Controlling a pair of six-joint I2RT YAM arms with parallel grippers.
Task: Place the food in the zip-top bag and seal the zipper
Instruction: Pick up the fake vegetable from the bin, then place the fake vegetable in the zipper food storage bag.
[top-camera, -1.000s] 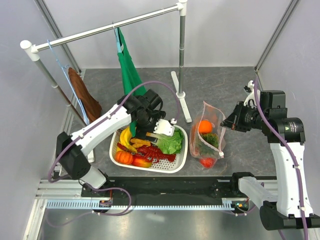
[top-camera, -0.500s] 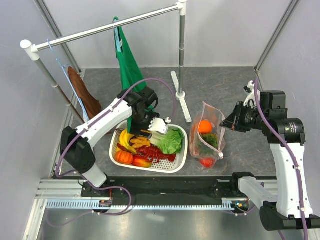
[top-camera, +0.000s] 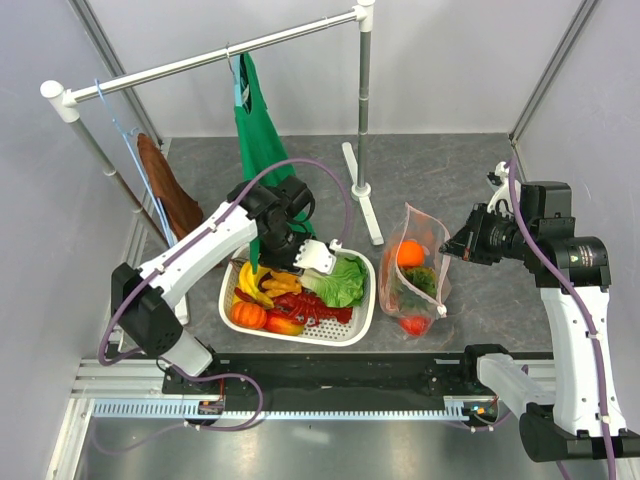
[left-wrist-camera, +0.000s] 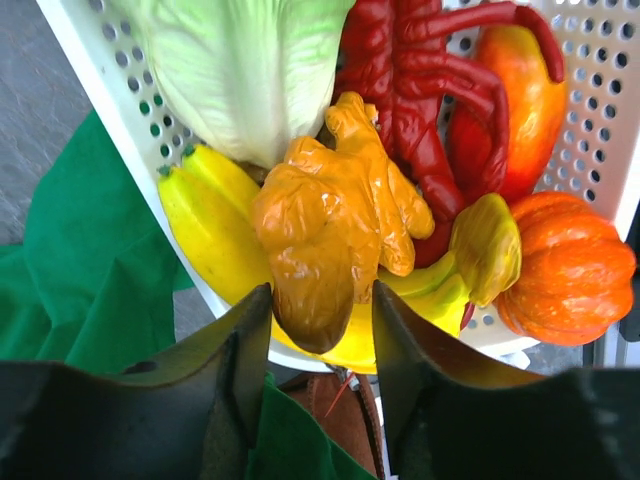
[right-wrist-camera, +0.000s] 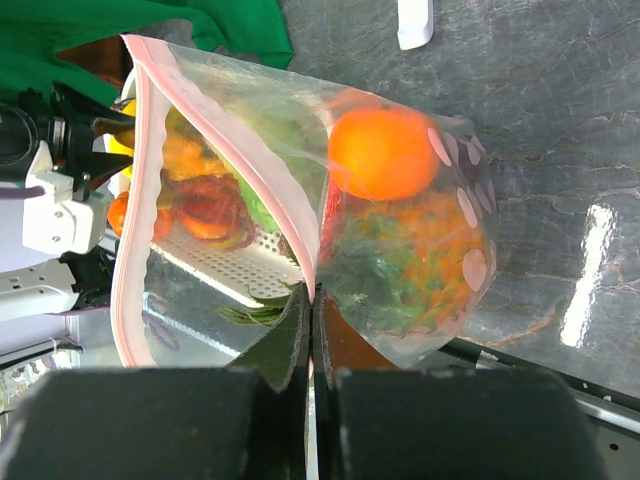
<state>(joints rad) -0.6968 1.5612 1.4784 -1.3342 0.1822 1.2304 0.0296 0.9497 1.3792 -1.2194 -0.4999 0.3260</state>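
Though near rim (left-wrist-camera: 110, 95), gripper (left-wrist-camera: 320, 300) astride ginger (left-wrist-camera: 335, 225)

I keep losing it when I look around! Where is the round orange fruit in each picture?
Top view: the orange fruit sits inside the clear bag, right of the white basket.
Left wrist view: not in it.
Right wrist view: upper middle, inside the same bag.
Shared landmark: the green cloth, at top centre, lower left and top left.
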